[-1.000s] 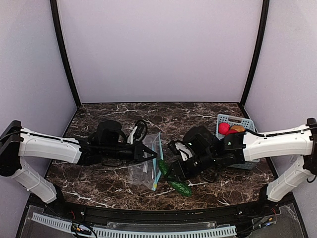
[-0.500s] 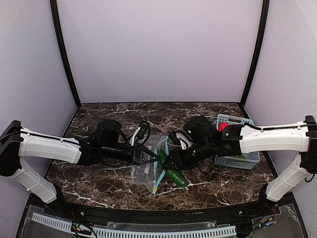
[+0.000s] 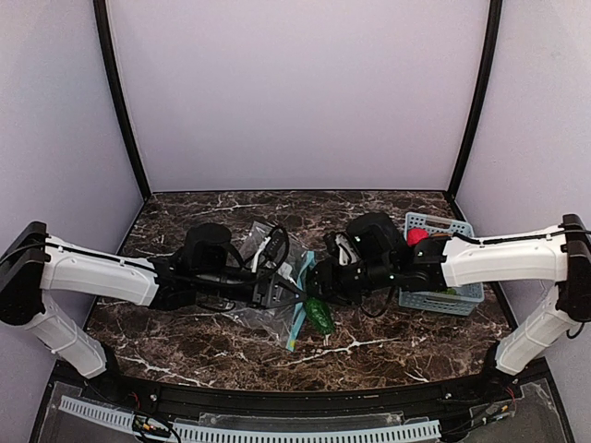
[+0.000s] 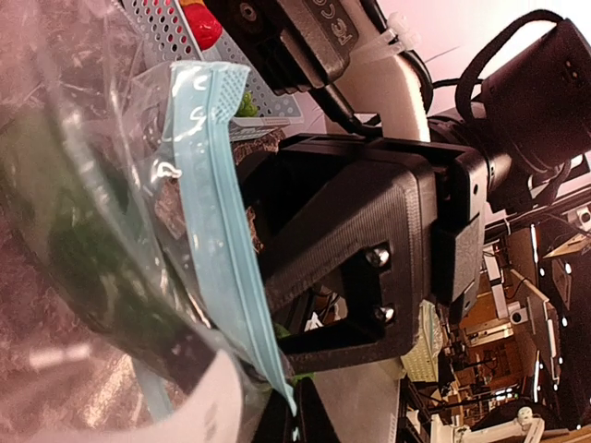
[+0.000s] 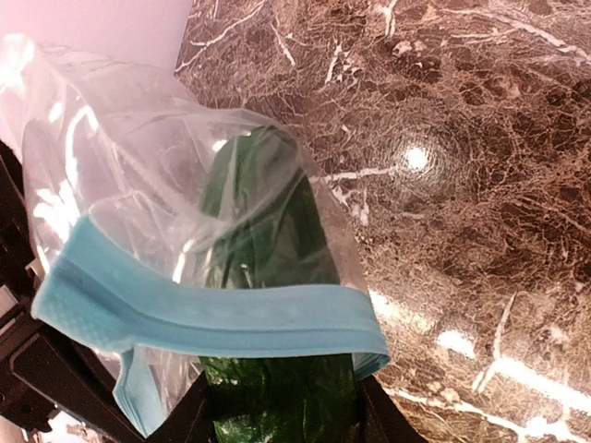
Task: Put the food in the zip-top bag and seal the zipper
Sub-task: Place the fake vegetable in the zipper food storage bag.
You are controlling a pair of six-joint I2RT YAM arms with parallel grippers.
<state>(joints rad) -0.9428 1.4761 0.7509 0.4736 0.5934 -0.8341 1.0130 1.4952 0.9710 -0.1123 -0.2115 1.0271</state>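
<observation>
The clear zip-top bag (image 3: 263, 312) lies at mid-table, and my left gripper (image 3: 288, 289) is shut on its mouth edge, by the teal-blue zipper (image 4: 217, 203). That gripper holds the mouth up and open. My right gripper (image 5: 277, 420) is shut on a dark green cucumber-like food (image 5: 277, 397). The cucumber's front half (image 5: 263, 221) lies inside the bag (image 5: 111, 157), under the zipper strip (image 5: 212, 318). In the top view the cucumber (image 3: 319, 317) points down and slightly right from the right gripper (image 3: 319, 293). A red round food (image 3: 417, 237) sits in the basket.
A light-blue plastic basket (image 3: 441, 224) stands at the right, behind the right arm, and shows in the left wrist view as well (image 4: 175, 23). The two grippers are almost touching at mid-table. Purple walls close in the back and both sides.
My right gripper has carried the cucumber left and toward the back, from the table front into the bag's mouth. My left gripper has shifted slightly right, still holding the bag's edge.
</observation>
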